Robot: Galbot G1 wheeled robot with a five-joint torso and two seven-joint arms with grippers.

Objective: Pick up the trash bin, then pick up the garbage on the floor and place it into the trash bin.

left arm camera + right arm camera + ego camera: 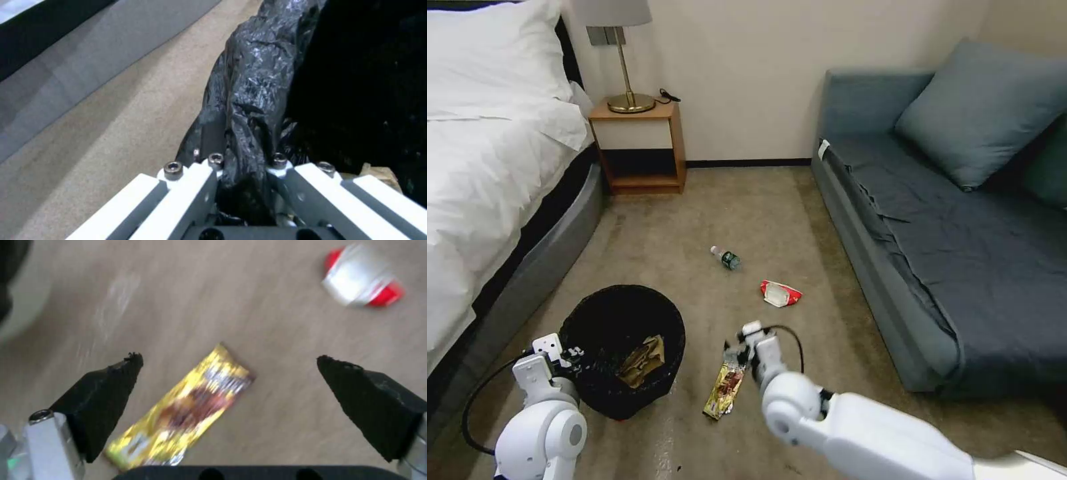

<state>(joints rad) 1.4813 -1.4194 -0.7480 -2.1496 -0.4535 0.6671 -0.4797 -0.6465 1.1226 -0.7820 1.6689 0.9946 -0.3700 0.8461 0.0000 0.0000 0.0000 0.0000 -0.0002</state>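
Note:
The black trash bin (622, 347) hangs at the lower left of the head view, a crumpled brown paper bag (642, 361) inside it. My left gripper (564, 358) is shut on the bin's rim, and the left wrist view shows the bag liner (249, 110) pinched between the fingers. My right gripper (229, 358) is open above the gold-brown snack wrapper (182, 411) (725, 391), which lies flat on the carpet between the two fingertips. The red-and-white wrapper (780, 293) (360, 275) and the small clear bottle (726, 258) lie farther out on the floor.
A bed (487, 173) runs along the left and a blue-grey sofa (947, 220) along the right. A wooden nightstand (639, 147) with a lamp stands against the back wall. Carpet floor (707, 213) lies open between them.

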